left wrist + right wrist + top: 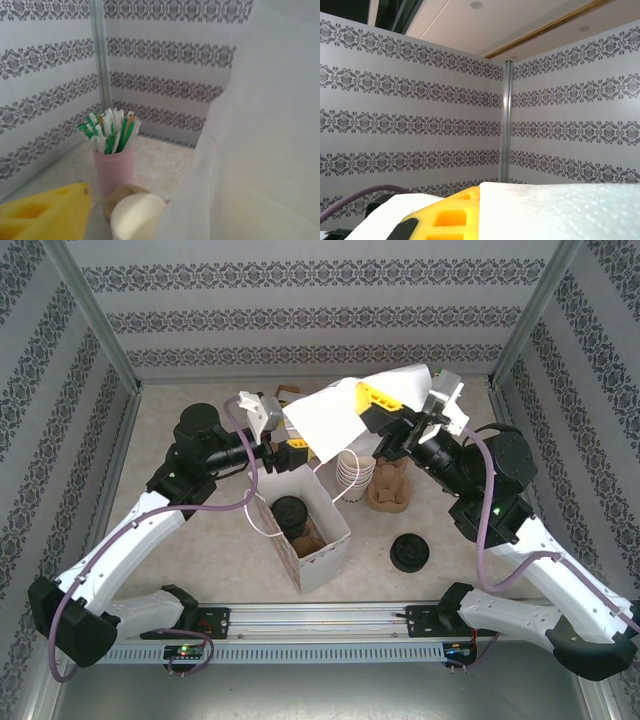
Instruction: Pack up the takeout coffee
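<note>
The takeout coffee [289, 510], a white cup with a black lid, stands inside the open white paper bag [335, 540] at the table's middle. Above and behind the bag hangs a white paper napkin [330, 420], with my right gripper [385, 400] shut on its far edge. Seen from the right wrist, the dimpled napkin [570, 210] lies against a yellow finger [450, 215]. My left gripper [295, 452] is at the napkin's near-left edge, jaws apart. From the left wrist, one yellow finger [45, 212] shows at the lower left and the napkin [270, 125] hides the other.
A stack of lidless white cups [350, 472] stands behind the bag, with brown cardboard holders [390, 488] to its right. Loose black lids [410, 552] lie at the front right. A pink cup of wrapped straws [114, 165] stands near the back corner. Patterned walls enclose the table.
</note>
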Controlling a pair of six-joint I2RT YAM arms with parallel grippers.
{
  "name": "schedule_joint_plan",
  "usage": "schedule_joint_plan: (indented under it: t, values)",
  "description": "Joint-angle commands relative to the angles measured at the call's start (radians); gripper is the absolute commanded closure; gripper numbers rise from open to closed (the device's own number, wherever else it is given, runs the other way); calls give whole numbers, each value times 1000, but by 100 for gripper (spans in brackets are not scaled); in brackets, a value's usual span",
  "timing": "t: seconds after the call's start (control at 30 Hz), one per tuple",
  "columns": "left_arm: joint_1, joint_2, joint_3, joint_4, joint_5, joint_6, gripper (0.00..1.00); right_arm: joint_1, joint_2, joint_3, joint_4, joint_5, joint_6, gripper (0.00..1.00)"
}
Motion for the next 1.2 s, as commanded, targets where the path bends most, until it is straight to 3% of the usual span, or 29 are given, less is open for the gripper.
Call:
schedule_joint_plan:
  t: [0.0,0.17,0.23,0.4,0.67,0.73,0.93,1.0,1.1,1.17]
  values:
    - [4,2,-7,206,56,-71,42,13,-29,-8,26,-16,31,100]
    - [4,32,-3,253,66,-100,68,15,-61,-33,23,-17,50,100]
    - [4,44,-4,311,70,-141,72,15,-75,-47,14,-16,53,100]
    - [4,75,25,423,80,-260,100,15,-108,-114,7,12,75,100]
    - [4,146,141,366,7,-327,100,16,-173,-222,-43,64,117,100]
    - [5,162,163,370,-4,-346,100,16,-188,-258,-61,92,134,96]
    - [8,184,217,373,-19,-377,100,16,-206,-358,-173,186,168,69]
    - [11,185,234,372,-6,-382,100,16,-195,-363,-244,238,156,43]
    - [18,174,243,356,-20,-365,100,16,-171,-331,-372,298,102,16]
    - [28,166,255,323,-48,-346,100,16,-167,-321,-428,361,84,5]
